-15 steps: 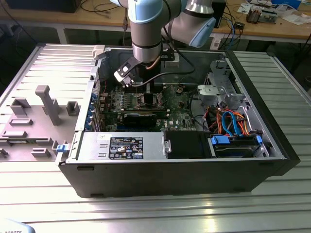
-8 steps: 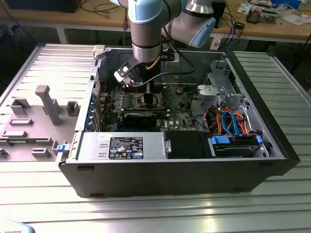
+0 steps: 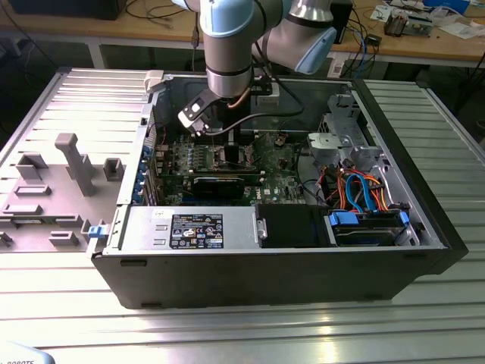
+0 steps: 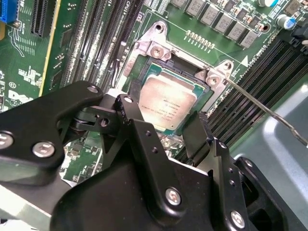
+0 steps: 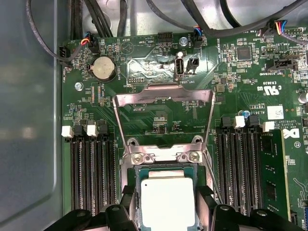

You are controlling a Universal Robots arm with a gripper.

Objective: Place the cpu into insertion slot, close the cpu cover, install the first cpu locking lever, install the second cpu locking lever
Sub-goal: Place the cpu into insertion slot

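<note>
**Exterior view.** Robot arm (image 3: 227, 45) reaches down into an open computer case (image 3: 424, 220). The case lies on a ribbed metal surface (image 3: 227, 334). A grey fixture tray (image 3: 68, 159) sits beside the case, toward the exterior view's left.

**Second wrist view.** Pincer (image 4: 166, 114), black, sits low over the motherboard (image 4: 29, 72) and straddles the cpu (image 4: 166, 102). It is part open, not clamped on the chip. The cpu lies flat inside the insertion slot (image 4: 161, 50), silver top up. A thin locking lever (image 4: 264, 113) angles away from one corner of the slot, unlatched.

**First wrist view.** Pincer (image 5: 166, 192) is on either side of the cpu (image 5: 167, 209), which is seated in the insertion slot (image 5: 163, 155). The cpu cover (image 5: 163, 95) stands swung open, away from the slot. Memory slots (image 5: 91, 173) flank both sides.
</note>
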